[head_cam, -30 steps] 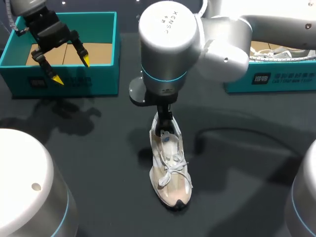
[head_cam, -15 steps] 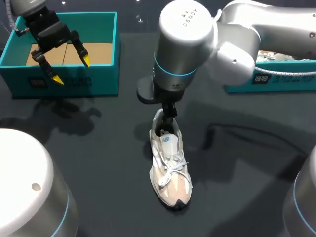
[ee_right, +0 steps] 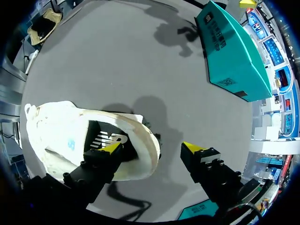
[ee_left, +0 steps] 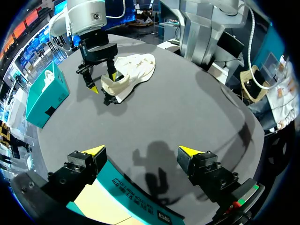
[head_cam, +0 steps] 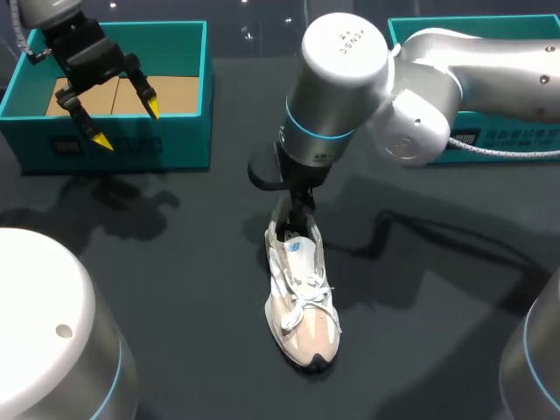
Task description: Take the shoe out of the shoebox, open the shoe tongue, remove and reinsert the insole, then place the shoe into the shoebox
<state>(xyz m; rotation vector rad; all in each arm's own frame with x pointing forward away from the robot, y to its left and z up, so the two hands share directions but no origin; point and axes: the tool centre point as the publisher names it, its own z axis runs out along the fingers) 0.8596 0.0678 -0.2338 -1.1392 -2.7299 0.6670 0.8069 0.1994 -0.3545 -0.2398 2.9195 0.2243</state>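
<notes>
A beige and white shoe [head_cam: 302, 306] stands upright on the dark table, toe toward the front edge; it also shows as the shoe [ee_left: 133, 68] and the shoe [ee_right: 56, 136]. Its dark insole [ee_right: 105, 139] lies inside the opening. My right gripper [head_cam: 297, 206] hangs over the heel, open. Seen from its own wrist, the right gripper [ee_right: 152, 149] has one yellow tip inside the shoe and the other behind the heel, clear of it. My left gripper [head_cam: 109, 109] is open and empty above the teal shoebox [head_cam: 188, 131]; in its own view the left gripper [ee_left: 140, 152] hangs over the box's edge.
A second teal box [head_cam: 490, 140] sits at the back right, with white material inside as seen on the box [ee_left: 44, 98]. The white arm bases [head_cam: 44, 324] fill the front corners. Bare table lies left and right of the shoe.
My right arm's wrist has swung to the right and down while its gripper stayed at the shoe's heel and narrowed a little. The shoe barely shifted. The left arm has not moved.
</notes>
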